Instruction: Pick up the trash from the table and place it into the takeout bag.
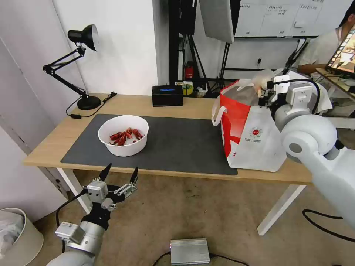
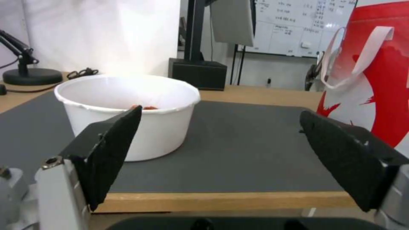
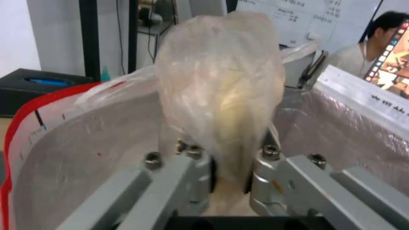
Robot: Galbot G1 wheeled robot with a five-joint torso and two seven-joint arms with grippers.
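The white bowl of red crayfish shells (image 1: 123, 135) (image 2: 127, 108) stands on the left half of the table's grey mat (image 1: 177, 147). My left gripper (image 1: 122, 169) (image 2: 220, 113) hangs open higher than the table top, in front of the table's front edge, pointing at the bowl with nothing between its fingers. The takeout bag (image 1: 251, 136) (image 2: 375, 73), white with red sides, stands upright at the table's right end. Above its open mouth my right gripper (image 1: 263, 92) (image 3: 230, 179) is shut on the small knotted clear bag with a yellowish lump (image 1: 260, 79) (image 3: 221, 95). Silver foil lining (image 3: 85, 153) shows below it.
A black tissue box (image 1: 167, 95) sits at the table's back edge and a black desk lamp (image 1: 79, 66) at the back left, its cord trailing by the mat. On the floor lie a silver box (image 1: 189, 251) and a pale bin (image 1: 14, 236).
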